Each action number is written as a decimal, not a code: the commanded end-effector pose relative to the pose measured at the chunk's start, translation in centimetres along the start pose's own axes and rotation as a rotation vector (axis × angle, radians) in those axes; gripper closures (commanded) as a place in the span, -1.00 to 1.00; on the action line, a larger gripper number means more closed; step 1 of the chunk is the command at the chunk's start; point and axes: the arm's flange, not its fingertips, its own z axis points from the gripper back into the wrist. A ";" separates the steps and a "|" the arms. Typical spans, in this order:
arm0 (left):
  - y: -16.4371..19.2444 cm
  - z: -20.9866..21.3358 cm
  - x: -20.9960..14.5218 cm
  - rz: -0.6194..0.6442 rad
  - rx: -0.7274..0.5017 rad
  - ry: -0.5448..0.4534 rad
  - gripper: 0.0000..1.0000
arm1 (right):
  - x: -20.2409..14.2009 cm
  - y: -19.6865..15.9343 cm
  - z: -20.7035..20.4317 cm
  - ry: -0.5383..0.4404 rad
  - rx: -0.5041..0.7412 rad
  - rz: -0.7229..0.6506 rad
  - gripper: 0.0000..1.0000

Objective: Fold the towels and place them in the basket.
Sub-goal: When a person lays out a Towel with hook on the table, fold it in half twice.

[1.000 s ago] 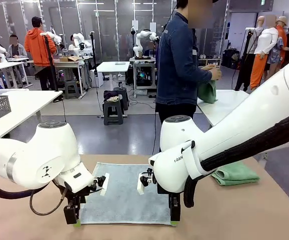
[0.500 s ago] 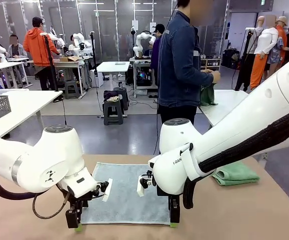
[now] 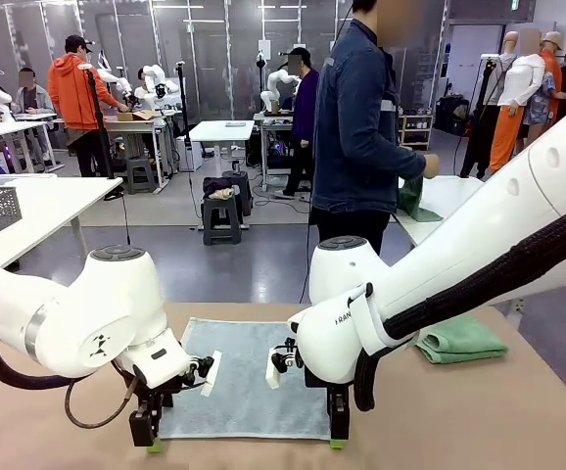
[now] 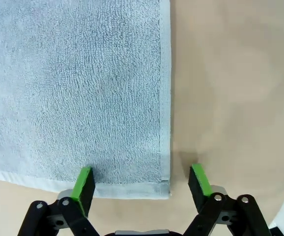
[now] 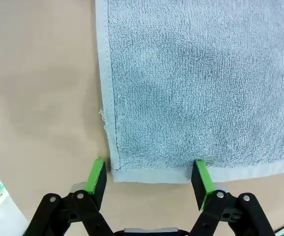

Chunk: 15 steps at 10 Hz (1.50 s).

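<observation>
Two pincers are held spread, each astride a near hemmed corner of the pale grey-blue towel (image 3: 249, 377), a looped terry rectangle laid flat at the front view's lower middle: left gripper (image 4: 142, 179) lower left, right gripper (image 5: 149, 179) lower right. The mint green towel (image 3: 459, 340) is seen folded at right on the tan table (image 3: 518, 421).

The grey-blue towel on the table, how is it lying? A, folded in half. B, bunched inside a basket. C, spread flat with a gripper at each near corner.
C: the grey-blue towel lies flat and unfolded, the left gripper open astride one near corner, the right gripper astride the other.
</observation>
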 end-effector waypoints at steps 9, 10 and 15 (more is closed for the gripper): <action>1.2 1.0 0.2 -0.034 0.011 0.010 -0.25 | 0.4 -0.5 0.7 0.010 0.047 -0.030 0.12; 1.3 1.0 0.1 -0.035 0.003 0.011 -0.25 | 0.4 -0.6 0.7 0.013 0.058 -0.022 0.12; 1.6 1.5 0.3 -0.052 0.004 0.035 0.18 | 0.5 -1.0 0.8 0.002 0.080 -0.006 0.92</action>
